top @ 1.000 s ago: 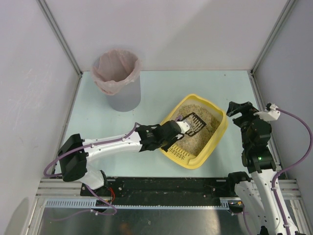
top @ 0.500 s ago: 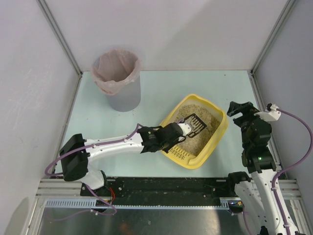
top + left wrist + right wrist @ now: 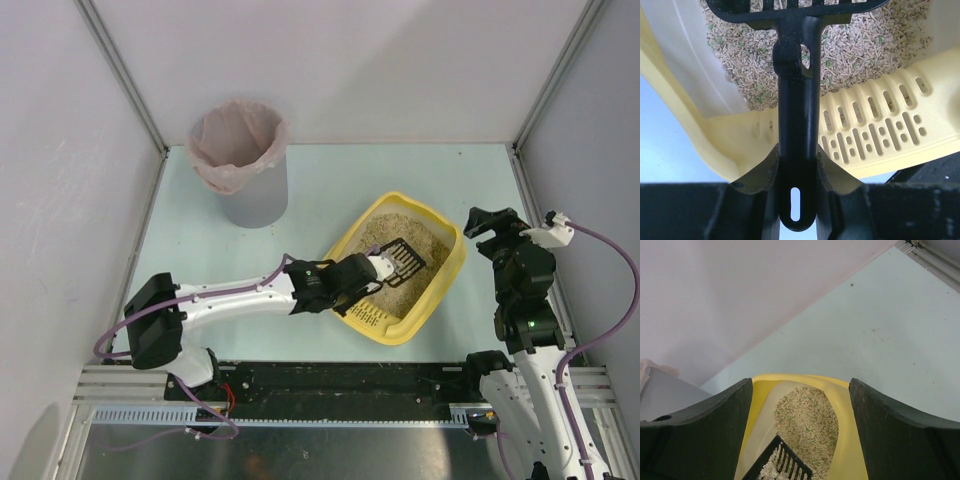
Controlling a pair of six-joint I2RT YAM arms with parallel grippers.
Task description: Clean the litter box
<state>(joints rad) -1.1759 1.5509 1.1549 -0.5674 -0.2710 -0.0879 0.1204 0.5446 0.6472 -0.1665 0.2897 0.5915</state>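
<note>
The yellow litter box (image 3: 452, 258) lies at an angle right of the table's middle, with beige litter (image 3: 405, 285) and a slotted grille (image 3: 367, 315) along its near edge. My left gripper (image 3: 362, 276) is shut on the handle of a black slotted scoop (image 3: 404, 260), whose head sits over the litter. In the left wrist view the handle (image 3: 797, 130) runs between my fingers (image 3: 758, 172) over the grille (image 3: 880, 135). My right gripper (image 3: 487, 225) is open and empty beside the box's right rim; its view shows the box (image 3: 846, 405) and the scoop head (image 3: 782, 466) holding some litter.
A grey bin (image 3: 243, 160) with a pink liner stands at the back left of the table. Grey walls close the cell on the left, back and right. A black rail runs along the near edge under the arm bases.
My left gripper has barely moved, and the scoop is almost where it was. The right arm has not moved.
</note>
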